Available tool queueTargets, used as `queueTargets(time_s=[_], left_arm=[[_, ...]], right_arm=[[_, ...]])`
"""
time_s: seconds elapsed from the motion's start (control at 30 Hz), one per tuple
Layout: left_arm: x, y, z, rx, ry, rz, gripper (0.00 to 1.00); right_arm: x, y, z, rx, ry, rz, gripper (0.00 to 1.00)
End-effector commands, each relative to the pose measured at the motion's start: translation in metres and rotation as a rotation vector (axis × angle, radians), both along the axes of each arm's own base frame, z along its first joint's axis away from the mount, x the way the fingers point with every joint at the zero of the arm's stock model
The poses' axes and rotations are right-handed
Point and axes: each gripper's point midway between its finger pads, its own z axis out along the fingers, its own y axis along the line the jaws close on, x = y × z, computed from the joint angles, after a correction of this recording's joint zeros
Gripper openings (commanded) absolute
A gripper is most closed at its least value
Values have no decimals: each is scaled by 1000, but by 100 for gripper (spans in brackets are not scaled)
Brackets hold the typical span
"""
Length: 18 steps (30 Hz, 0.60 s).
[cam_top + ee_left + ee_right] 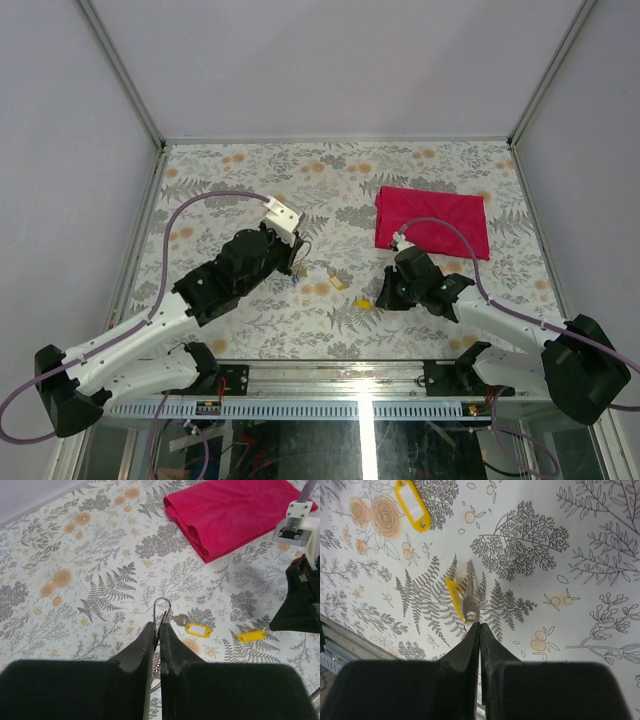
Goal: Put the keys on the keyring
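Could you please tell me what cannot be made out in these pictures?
Left wrist view: the lower part of the keyring is hidden between the shut fingers of the left gripper.
Right wrist view: whether the right gripper actually pinches the silver key is unclear; its fingertips cover the key's head edge.
Top view: the keyring shows only as a thin loop.
Right wrist view: a yellow tag is cut by the top edge.

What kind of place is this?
Probably a robot lab's test booth: a left arm and right arm bolted to a flowery table, plain white walls around.
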Motion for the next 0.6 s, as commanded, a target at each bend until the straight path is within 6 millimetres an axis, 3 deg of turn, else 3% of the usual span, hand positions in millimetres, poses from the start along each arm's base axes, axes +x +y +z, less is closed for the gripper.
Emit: queueTargets(time_s=[0.0,0.23,0.47,0.57], left_arm=[[8,-1,0,5,0,17,0],[10,-2,-8,30,26,18,0],[11,1,-10,28,31,30,0],[10,-1,-10,23,38,22,0]], right_arm=[[-10,4,2,-23,15,49,0],[-28,7,-2,-176,46,159,0],[-11,6,11,-191,-39,114,0],[-6,8,14,-172,-64,86,5]])
